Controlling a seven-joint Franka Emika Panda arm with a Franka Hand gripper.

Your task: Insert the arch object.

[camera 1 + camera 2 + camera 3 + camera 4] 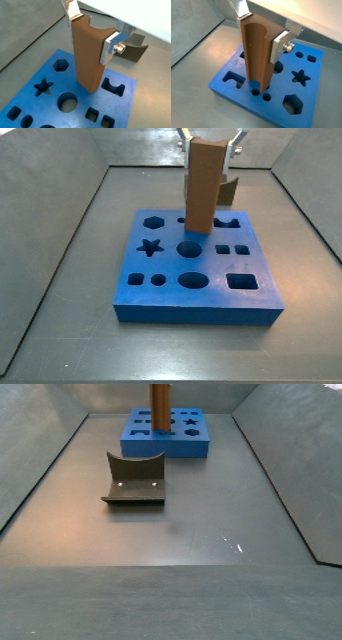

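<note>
My gripper (91, 30) is shut on the arch object (88, 55), a tall reddish-brown prism with a curved groove down one side, held upright by its top end. Both wrist views show the silver fingers (278, 47) clamping its sides. The arch object (205, 183) hangs over the far middle of the blue board (201, 303), its lower end close above the board next to the arch-shaped hole (227, 223). I cannot tell whether it touches the board. That hole also shows in both wrist views (112, 86) (233, 79). In a side view (159, 406) the gripper is cut off.
The blue board (167, 446) has several cut-outs: a star (150, 248), a hexagon (155, 222), round holes (190, 248) and square ones (242, 281). The dark fixture (134, 479) stands on the grey floor beside the board. Grey walls (67, 188) enclose the floor.
</note>
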